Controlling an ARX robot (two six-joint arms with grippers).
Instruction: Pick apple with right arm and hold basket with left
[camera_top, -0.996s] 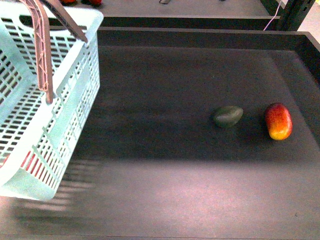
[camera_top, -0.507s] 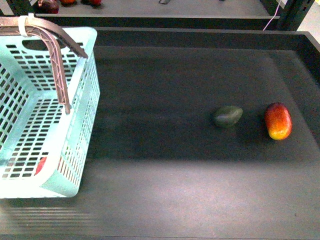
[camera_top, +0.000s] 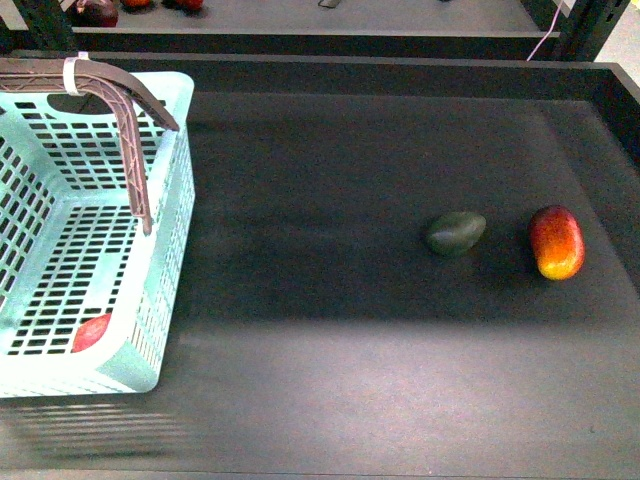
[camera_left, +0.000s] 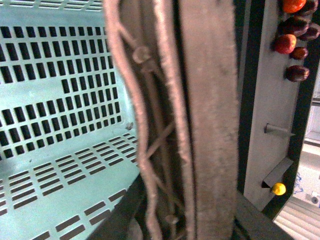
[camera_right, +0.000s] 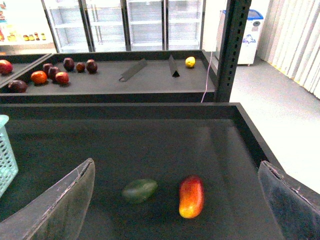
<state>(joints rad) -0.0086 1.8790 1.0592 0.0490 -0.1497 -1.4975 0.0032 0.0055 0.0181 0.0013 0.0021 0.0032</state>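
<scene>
The apple (camera_top: 91, 332) already lies in the basket (camera_top: 165, 260) on the counter's (camera_top: 330, 380) near left, my right tool (camera_right: 175, 200) gapes empty; my left tool's grip I cannot tell, so steadying the handle (camera_left: 200, 120) remains.

Two fruits on a dark tray surface.
A dark green oval fruit (camera_top: 457, 232) lies just left of an elongated red-yellow fruit (camera_top: 557, 242); beyond, a shelf (camera_right: 150, 82) holds several dark red fruits (camera_right: 55, 72) and a small yellow one (camera_right: 190, 61).
</scene>
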